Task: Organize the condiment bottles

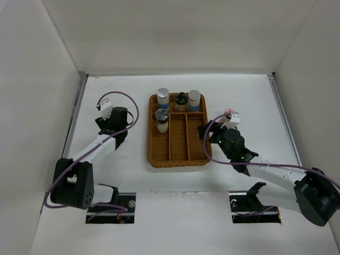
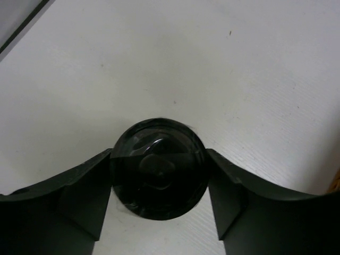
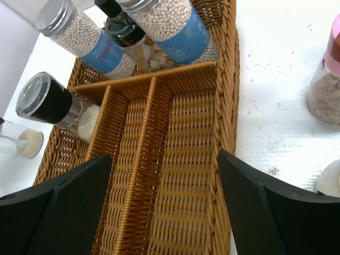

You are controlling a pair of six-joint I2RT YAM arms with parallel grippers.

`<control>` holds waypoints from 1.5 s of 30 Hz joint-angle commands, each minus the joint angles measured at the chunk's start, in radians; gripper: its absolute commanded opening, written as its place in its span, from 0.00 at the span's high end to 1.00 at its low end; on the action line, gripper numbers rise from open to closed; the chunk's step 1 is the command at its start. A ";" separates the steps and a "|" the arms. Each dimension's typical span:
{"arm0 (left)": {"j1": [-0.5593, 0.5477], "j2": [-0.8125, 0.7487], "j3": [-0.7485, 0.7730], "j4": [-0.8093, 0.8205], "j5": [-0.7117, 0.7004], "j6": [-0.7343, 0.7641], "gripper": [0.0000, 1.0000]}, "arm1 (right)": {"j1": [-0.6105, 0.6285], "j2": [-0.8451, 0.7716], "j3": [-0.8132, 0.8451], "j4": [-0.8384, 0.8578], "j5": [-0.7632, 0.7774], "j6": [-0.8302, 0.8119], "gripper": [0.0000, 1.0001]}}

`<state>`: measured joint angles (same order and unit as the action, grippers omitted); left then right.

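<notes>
Your left gripper (image 2: 158, 155) has its jaws pressed against both sides of the black-capped shaker (image 2: 158, 175). That shaker stands on the table (image 2: 239, 64) at the tray's (image 1: 178, 163) 9 o'clock, clear of the rim. Check that the cap sits centred between the fingers (image 2: 79, 196) before you lift; it looks centred now. Lift straight up, high enough to clear the rim, and keep it upright. Three bottles (image 1: 181, 100) fill the tray's 12 o'clock row and a second shaker (image 1: 162, 121) stands in the left lane, so set yours down beside that one. Your right gripper (image 3: 164, 159) hangs with jaws wide apart over the empty lanes. The pink bottle (image 3: 325, 79) stands on the table at the tray's 3 o'clock.
</notes>
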<state>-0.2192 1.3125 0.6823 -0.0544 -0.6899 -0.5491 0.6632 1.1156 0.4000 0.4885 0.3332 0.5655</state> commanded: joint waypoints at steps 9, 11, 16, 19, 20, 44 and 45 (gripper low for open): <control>-0.149 -0.269 0.060 -0.045 0.004 0.041 0.55 | 0.012 0.004 0.036 0.064 -0.005 -0.006 0.12; -0.211 -0.314 0.086 -0.087 0.010 0.057 0.56 | 0.012 -0.003 0.028 0.067 -0.003 -0.003 0.12; -0.429 -0.380 0.099 -0.124 0.020 0.092 0.56 | 0.012 -0.020 0.025 0.062 0.009 -0.009 0.13; -0.527 -0.363 0.105 -0.140 0.042 0.087 0.57 | 0.005 -0.016 0.020 0.061 0.015 -0.006 0.13; -0.562 -0.355 0.106 -0.136 0.046 0.087 0.57 | 0.008 -0.016 0.023 0.058 0.013 -0.007 0.13; -0.667 -0.104 -0.041 0.137 0.107 0.158 0.22 | -0.007 -0.077 0.072 -0.033 0.141 -0.067 0.48; -0.667 -0.128 -0.055 0.154 0.105 0.159 0.17 | -0.010 -0.074 0.085 -0.039 0.154 -0.072 0.47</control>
<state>-0.8925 1.2427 0.6575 0.0105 -0.5793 -0.4049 0.6613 1.0641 0.4164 0.4488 0.4255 0.5121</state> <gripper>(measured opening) 0.798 0.528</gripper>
